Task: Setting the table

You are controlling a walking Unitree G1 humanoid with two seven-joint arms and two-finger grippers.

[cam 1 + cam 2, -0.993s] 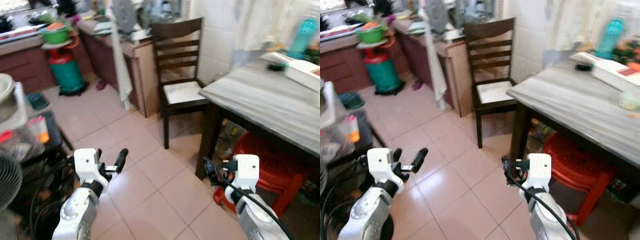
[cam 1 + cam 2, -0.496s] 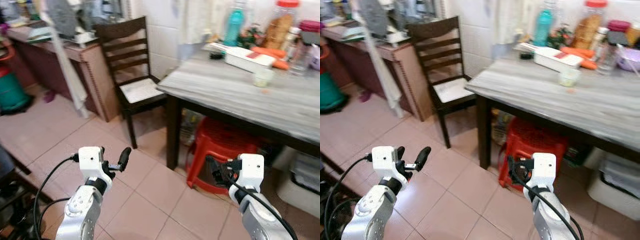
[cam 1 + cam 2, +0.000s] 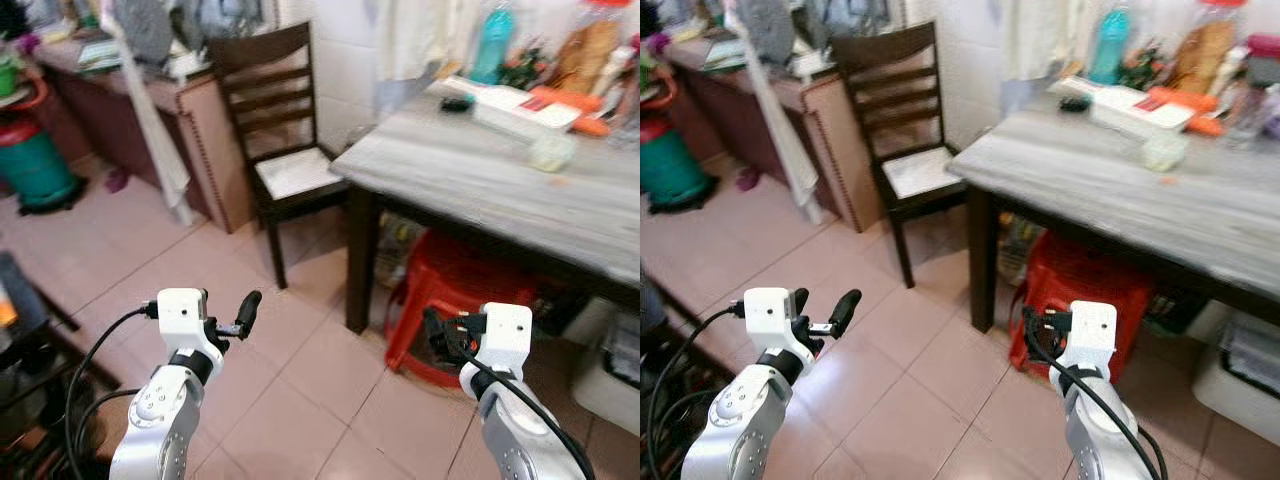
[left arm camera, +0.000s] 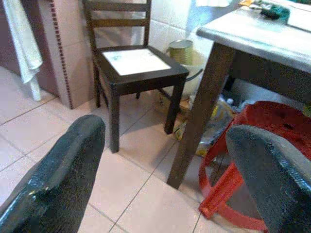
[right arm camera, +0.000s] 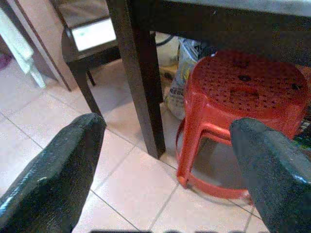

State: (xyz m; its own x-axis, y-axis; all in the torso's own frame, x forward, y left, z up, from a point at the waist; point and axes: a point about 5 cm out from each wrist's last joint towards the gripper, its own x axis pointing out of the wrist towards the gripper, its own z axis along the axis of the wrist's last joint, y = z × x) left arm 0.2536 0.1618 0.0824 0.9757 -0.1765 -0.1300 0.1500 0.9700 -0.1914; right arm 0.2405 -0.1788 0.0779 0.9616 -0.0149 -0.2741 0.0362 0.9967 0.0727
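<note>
You are standing off the near corner of the grey wood-grain table with dark legs [image 3: 480, 180], both arms held low over the pink tiled floor [image 3: 150, 250]. The left gripper [image 3: 240, 318] has its two black fingers spread apart with nothing between them, and the right gripper [image 3: 440, 340] is the same: open and empty, as both wrist views confirm.

What sits on the table is at its far side by the wall: a white flat box [image 3: 520, 102], a teal bottle [image 3: 492, 45], a small pale cup [image 3: 552, 152] and some jars, all well apart from you. Which of them you are meant to lay out I cannot tell.

The likely trouble is the approach. Your right arm is near the red plastic stool [image 3: 450, 300] tucked under the table and the table's corner leg [image 3: 360, 260]; swinging forward low could knock either. Reaching across the top could sweep the cup off.

Open floor lies to your left, between you and the dark wooden chair [image 3: 285, 150]; the table's near edge is bare
</note>
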